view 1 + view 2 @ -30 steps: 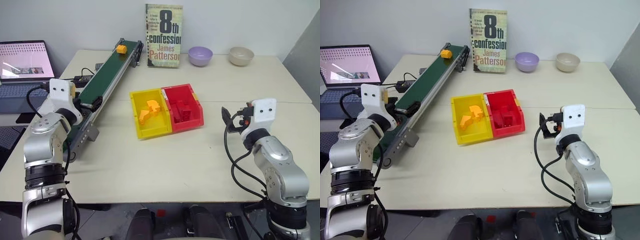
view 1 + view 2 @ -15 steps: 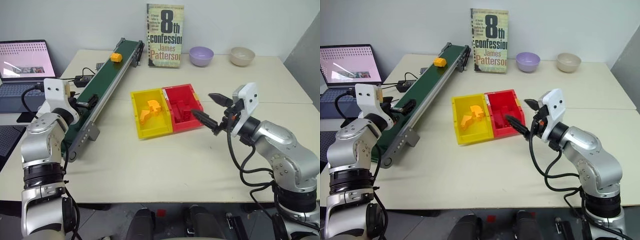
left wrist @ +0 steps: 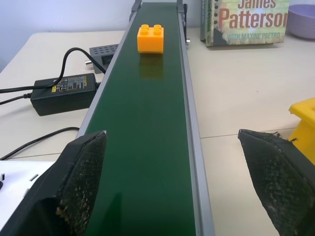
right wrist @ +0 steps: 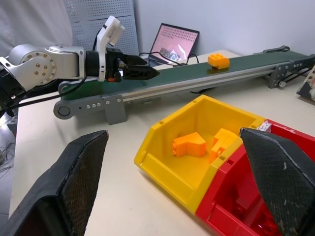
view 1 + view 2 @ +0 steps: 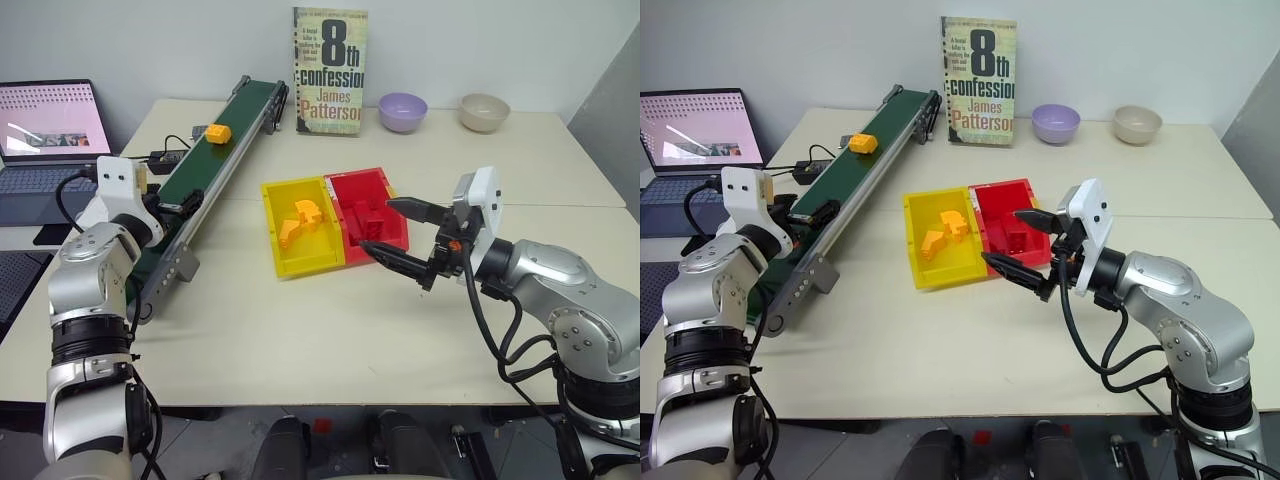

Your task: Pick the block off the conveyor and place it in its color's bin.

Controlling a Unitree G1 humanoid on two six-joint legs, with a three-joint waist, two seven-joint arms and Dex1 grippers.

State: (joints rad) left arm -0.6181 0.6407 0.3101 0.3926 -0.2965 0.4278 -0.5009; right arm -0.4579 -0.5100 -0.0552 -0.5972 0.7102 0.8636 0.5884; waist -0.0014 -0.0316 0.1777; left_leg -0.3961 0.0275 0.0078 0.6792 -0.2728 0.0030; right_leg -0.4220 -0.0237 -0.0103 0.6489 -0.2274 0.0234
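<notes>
The block [image 5: 217, 133] rides the conveyor [image 5: 205, 165], ahead of the spread left gripper [image 3: 172, 182]. The right gripper [image 5: 400, 235], fingers spread and empty, hovers beside the red bin [image 5: 385, 190], near the yellow bin [image 5: 275, 225]

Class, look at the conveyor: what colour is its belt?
The belt of the conveyor is dark green, clearest in the left wrist view.

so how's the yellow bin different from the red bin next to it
The yellow bin sits nearer the conveyor; the red bin sits on the far side of it, nearer the right claw. The yellow bin holds yellow-orange blocks; the red bin holds red ones. Both are open-top, look the same size, and stand side by side, touching.
</notes>
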